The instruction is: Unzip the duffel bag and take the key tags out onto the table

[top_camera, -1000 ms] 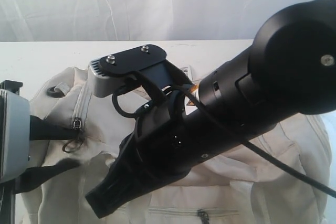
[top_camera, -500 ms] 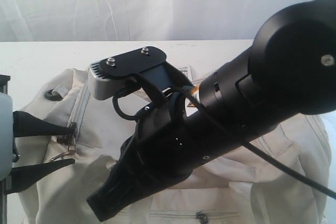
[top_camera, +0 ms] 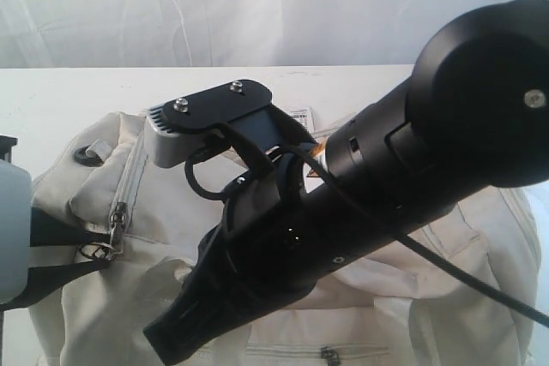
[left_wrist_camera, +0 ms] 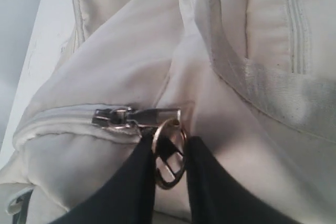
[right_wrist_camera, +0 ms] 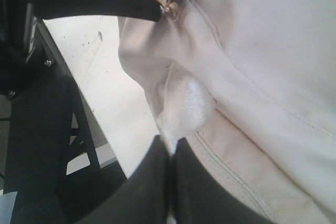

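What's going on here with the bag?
Two robot arms are working on the duffel bag on the table. The left gripper is closing around the zipper pull ring at the bag's end. The right gripper pinches a fold of the bag's fabric, apparently to brace it. The zipper beside the slider looks closed, and no key tags are in view.

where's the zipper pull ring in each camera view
Exterior view: the pull ring sits low at the left edge, on the duffel bag.
Left wrist view: low centre, just below the slider.
Right wrist view: at the top edge, near the middle.
Shared landmark: the left pincer, whose black fingers flank the ring in all three.
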`<state>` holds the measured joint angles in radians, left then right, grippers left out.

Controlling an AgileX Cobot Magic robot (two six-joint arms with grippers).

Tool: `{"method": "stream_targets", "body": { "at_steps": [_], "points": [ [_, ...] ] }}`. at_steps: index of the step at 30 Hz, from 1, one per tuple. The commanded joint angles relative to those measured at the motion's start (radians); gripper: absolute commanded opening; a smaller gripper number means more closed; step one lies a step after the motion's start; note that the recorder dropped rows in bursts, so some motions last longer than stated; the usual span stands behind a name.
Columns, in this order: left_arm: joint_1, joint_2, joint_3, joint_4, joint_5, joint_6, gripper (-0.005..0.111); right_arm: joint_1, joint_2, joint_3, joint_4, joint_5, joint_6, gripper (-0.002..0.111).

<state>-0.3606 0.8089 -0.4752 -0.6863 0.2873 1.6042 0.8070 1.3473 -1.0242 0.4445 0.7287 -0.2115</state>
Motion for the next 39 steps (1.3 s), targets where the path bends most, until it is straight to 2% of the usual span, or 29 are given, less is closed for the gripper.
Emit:
{"method": "stream_targets", "body": {
  "at_steps": [1,3,12,17,22,24,33,39],
  "points": [
    [-0.003,0.007,0.01,-0.015,0.019,-0.013,0.011,-0.001,-0.008,0.001,0.002,0.008,-0.017,0.0],
    [-0.003,-0.002,0.01,-0.015,0.019,-0.013,0.0,-0.001,-0.008,0.001,0.002,0.008,-0.017,0.0],
    [-0.003,-0.052,0.01,-0.046,0.023,-0.021,0.001,-0.001,-0.008,0.001,-0.001,0.008,-0.016,0.0],
    [-0.003,-0.052,0.008,-0.048,0.007,-0.021,0.011,-0.001,-0.008,0.001,-0.001,0.008,-0.016,0.0],
    [-0.003,-0.052,-0.014,-0.105,-0.005,-0.021,0.006,-0.001,-0.008,0.001,-0.001,0.01,-0.016,0.0],
    [-0.003,-0.052,-0.03,-0.121,-0.003,-0.021,0.0,-0.001,-0.008,0.001,-0.001,0.01,-0.016,0.0],
    [-0.003,-0.052,-0.098,-0.125,-0.011,-0.089,0.0,-0.001,-0.008,0.074,0.015,-0.023,-0.016,0.0],
    [-0.003,-0.013,-0.105,-0.125,-0.089,-0.128,0.0,0.001,-0.008,0.123,0.075,-0.065,-0.045,0.0]
  ]
}}
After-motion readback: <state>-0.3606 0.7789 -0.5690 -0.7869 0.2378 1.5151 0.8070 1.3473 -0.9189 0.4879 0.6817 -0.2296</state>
